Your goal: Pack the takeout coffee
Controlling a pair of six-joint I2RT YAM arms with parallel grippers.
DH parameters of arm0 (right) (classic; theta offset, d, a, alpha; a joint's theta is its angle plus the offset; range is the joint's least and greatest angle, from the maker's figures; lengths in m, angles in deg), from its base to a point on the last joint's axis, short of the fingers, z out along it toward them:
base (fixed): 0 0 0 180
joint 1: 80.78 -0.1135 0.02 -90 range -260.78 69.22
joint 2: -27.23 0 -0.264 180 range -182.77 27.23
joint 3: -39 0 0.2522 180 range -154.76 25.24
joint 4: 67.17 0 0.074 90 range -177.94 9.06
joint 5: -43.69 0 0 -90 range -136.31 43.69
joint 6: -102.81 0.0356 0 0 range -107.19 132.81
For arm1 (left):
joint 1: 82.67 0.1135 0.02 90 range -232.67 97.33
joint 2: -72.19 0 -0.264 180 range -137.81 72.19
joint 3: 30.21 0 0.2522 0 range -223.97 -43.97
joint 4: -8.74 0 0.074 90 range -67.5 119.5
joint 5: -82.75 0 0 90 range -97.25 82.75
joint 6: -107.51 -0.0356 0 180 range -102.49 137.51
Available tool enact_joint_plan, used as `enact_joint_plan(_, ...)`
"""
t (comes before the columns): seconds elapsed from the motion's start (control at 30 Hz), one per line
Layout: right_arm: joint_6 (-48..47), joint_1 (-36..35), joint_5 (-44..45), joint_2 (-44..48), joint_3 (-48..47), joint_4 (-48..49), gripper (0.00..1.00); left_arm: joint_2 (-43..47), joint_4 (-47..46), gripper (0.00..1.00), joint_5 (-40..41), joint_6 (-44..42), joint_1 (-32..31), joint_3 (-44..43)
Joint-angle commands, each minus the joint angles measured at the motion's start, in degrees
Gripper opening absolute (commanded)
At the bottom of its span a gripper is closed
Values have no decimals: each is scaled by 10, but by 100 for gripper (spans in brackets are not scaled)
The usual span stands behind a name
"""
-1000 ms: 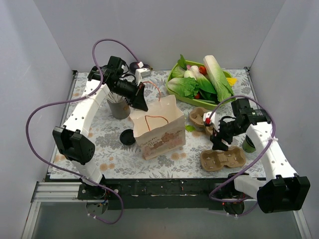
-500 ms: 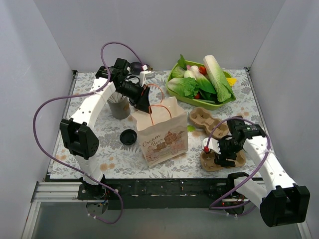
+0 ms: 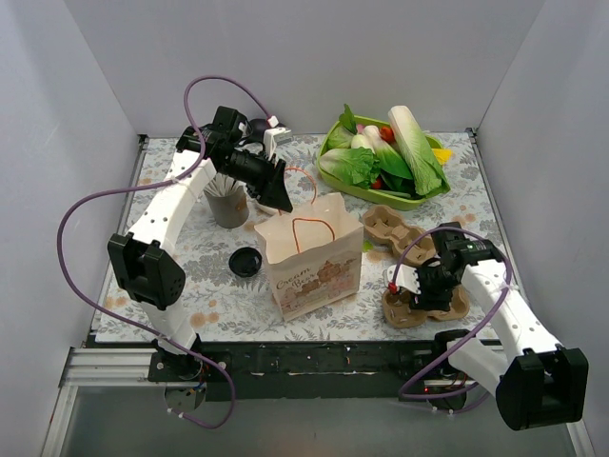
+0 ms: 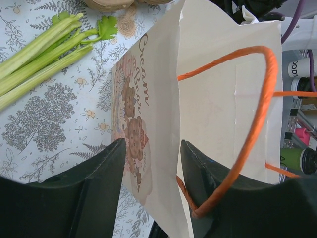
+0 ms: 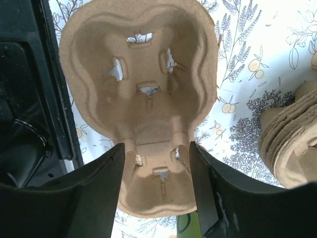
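Top external view: takeout coffee (image 5: 185, 224) bagged?
— No; it stood right of the paper bag (image 3: 309, 252), beside the cup carrier (image 5: 143, 74). Left gripper (image 4: 151, 144) straddled the bag's rim, right gripper (image 5: 156, 146) the carrier, both unclenched, empty.

Cream bag (image 3: 309, 267), brown print, orange handles (image 3: 306, 227). Black lid (image 3: 245, 261) left of it, tan carrier (image 3: 398, 312) and green cup (image 5: 184, 224) right. White cloth (image 3: 209, 295), grey floral.

One high overview, two close wrist views.
The top camera, high at the near edge, looks down over the whole bench (image 3: 171, 257). The left wrist looks past the left tool (image 4: 152, 144) close onto the bag (image 4: 218, 99); the right wrist, past the right tool (image 5: 157, 146), down onto the carrier (image 5: 143, 74). The top view shares both.
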Motion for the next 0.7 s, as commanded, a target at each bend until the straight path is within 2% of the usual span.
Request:
enact_joint_plan(0.0, -10, -2, 0, -14, 6, 24, 61, 45, -12, 48, -13, 7, -1, 2)
enact_joint_plan(0.23, -27, -6, -10, -32, 11, 16, 52, 51, -13, 49, -4, 6, -1, 9)
enact_joint_plan(0.67, -39, -12, 10, -44, 37, 32, 51, 60, -15, 49, 5, 8, -1, 25)
